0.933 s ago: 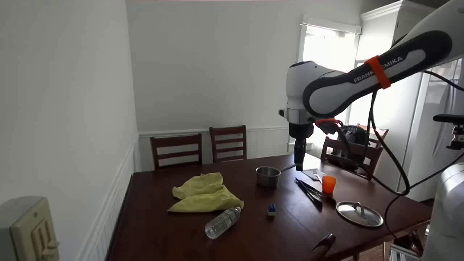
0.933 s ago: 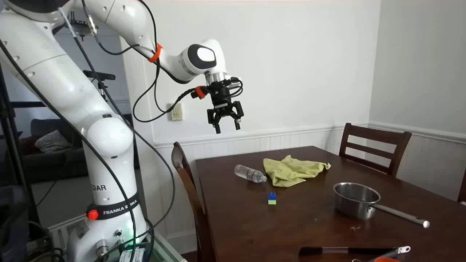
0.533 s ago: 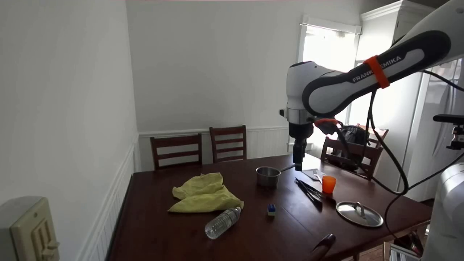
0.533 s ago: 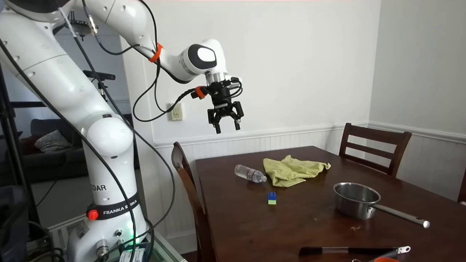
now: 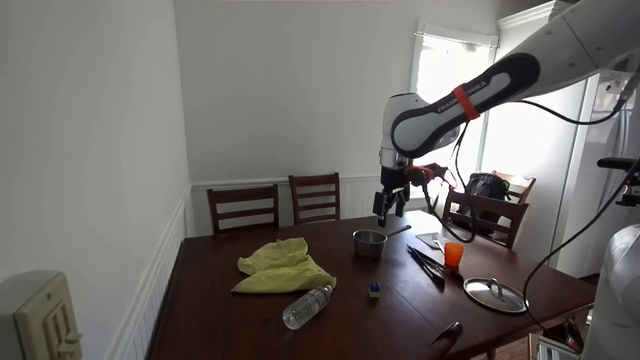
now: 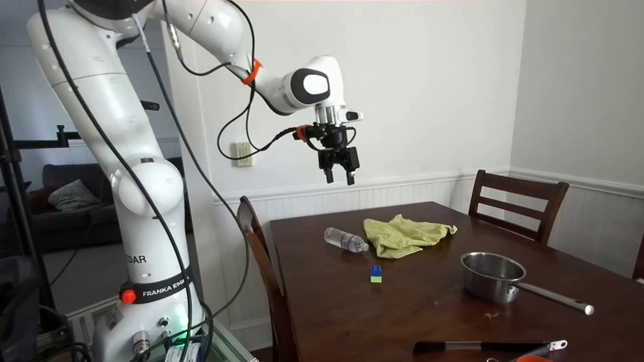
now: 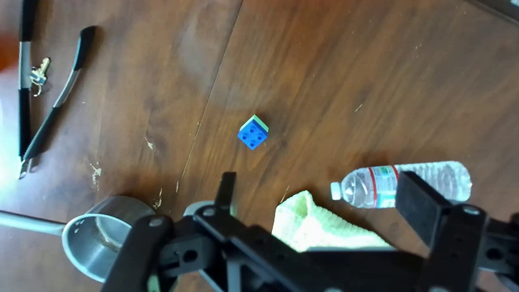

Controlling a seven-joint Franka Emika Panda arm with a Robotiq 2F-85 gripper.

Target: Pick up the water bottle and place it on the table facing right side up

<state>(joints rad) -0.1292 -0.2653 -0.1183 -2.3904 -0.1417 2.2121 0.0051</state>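
Reach stage, by judgement. The bottle (image 7: 383, 185) lies on its side on the table (image 6: 392, 311); in the wrist view, near four o'clock from the block (image 7: 253, 134), cap (image 7: 335, 190) toward nine. The gripper (image 6: 340, 178) is well above, jaws wide apart, empty, spread along the same three-to-nine line: a quarter turn should let them straddle the bottle; squeeze lightly. Counted: one bottle, block, pot (image 6: 485, 287), cloth (image 6: 402, 235), cup (image 5: 453, 255), lid (image 5: 494, 296).

Bottle (image 6: 345, 240) beside cloth (image 6: 402, 235) on table (image 6: 387, 317)
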